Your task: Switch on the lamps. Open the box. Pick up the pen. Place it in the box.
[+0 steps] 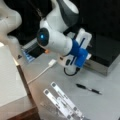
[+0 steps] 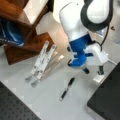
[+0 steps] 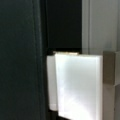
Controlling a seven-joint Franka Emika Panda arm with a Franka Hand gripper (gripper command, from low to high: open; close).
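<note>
Gripper (image 2: 96,75) at box (image 1: 105,53) front edge, spread fully open. Pen (image 1: 88,88) at five o'clock, loose; unseen by wrist view.

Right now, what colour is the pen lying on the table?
The pen is black with a thin silvery part near one end; it shows best in a front view.

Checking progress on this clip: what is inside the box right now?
Cannot be seen: the box has its black lid down, covering the inside. The pen lies outside on the table. The gripper is at the box's front edge.
</note>
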